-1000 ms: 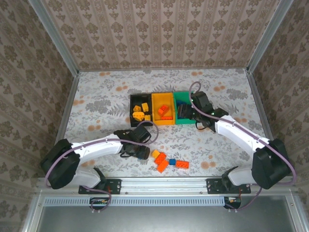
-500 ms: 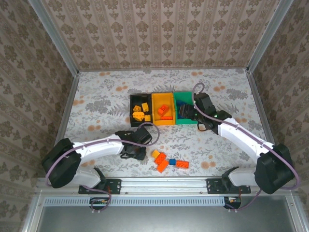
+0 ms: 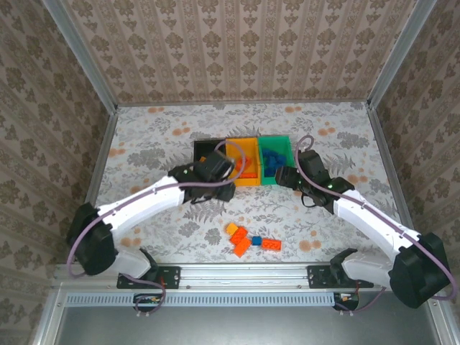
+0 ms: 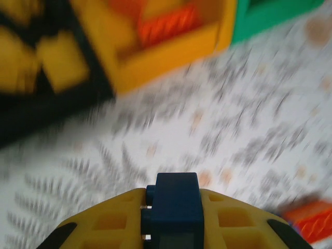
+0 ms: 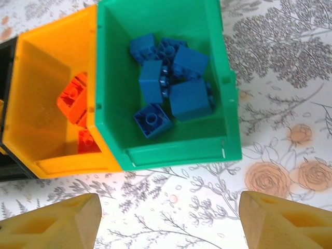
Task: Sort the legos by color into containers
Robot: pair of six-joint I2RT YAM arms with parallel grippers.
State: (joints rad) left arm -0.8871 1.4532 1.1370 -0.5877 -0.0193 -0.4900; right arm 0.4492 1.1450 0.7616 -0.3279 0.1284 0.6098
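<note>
The left gripper (image 4: 172, 196) has its yellow fingers pressed together on a small dark blue studded plastic brick (image 4: 175, 207), pinched between the tips. From above, that arm reaches over the floral-patterned table (image 3: 144, 144) to the near edge of the black rectangular plastic bin (image 3: 204, 148), where it meets the yellow-orange bin (image 5: 46, 88). The left wrist picture is badly smeared, but the yellow blobs in the black bin are probably yellow-orange bricks (image 4: 62, 59).

Over on the right, the right gripper (image 5: 171, 223) hangs with its fingers spread wide and nothing between them, just on the near side of the green plastic bin (image 5: 231, 104). Inside that bin lies a cluster of blue bricks (image 5: 174, 78), about half a dozen. Orange-red bricks (image 5: 72, 98) sit in the yellow-orange bin, which touches the green bin's left side.

Near the arm bases, a small loose group of bricks (image 3: 248, 241) lies on the table, orange-red and orange with one blue piece in the middle, well apart from both grippers.
</note>
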